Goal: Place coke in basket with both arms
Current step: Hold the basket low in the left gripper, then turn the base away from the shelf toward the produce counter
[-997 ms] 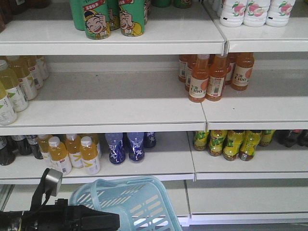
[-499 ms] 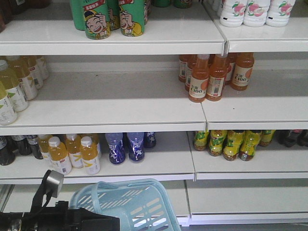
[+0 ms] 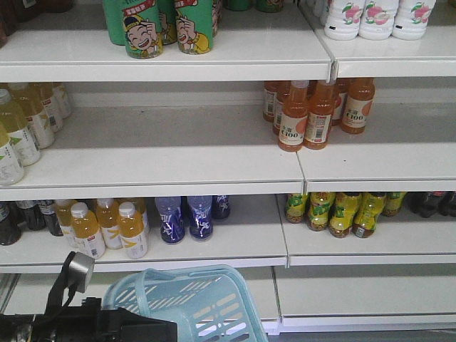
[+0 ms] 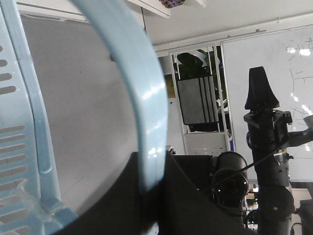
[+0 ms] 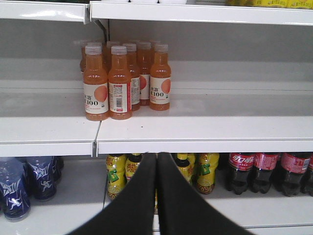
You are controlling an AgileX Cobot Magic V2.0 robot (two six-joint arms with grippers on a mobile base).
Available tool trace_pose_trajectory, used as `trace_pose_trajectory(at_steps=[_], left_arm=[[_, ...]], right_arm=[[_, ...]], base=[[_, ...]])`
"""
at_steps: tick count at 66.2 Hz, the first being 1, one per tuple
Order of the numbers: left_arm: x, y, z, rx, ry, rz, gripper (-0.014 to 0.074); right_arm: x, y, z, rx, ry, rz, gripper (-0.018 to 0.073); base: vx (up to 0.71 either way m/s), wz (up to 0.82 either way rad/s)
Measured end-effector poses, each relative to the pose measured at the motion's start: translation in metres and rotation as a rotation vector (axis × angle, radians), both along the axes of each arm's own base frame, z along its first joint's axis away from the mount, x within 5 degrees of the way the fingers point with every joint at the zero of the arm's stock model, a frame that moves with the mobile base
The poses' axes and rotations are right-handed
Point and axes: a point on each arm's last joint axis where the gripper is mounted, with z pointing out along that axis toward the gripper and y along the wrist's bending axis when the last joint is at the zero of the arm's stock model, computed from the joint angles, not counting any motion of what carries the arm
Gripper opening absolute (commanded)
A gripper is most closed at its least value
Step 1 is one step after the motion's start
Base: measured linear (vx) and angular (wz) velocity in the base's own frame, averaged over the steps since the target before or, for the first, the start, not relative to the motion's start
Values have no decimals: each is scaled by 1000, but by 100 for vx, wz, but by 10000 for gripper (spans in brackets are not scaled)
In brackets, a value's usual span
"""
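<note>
A shop: white shelves [image 3: 157,171] lined with rows of bottled drinks [image 3: 293,122], plus a shopping basket [image 3: 206,303].

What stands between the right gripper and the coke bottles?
In the right wrist view, yellow-green bottles stand beside the coke bottles on their shelf, right of the right gripper.

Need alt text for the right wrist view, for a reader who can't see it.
The right gripper, shut and empty, points at white store shelves. Orange drink bottles stand on the middle shelf; below are blue bottles at left, yellow-green bottles in the middle and Coca-Cola bottles at right.
</note>
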Motion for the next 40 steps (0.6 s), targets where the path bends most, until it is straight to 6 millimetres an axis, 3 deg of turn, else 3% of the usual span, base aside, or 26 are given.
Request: trace_pose_trajectory(at_steps=[40], left_arm=[[0,0,0,2,-1,0,-8]], right_arm=[[0,0,0,0,0,0,-9]], base=[[-1,-22]])
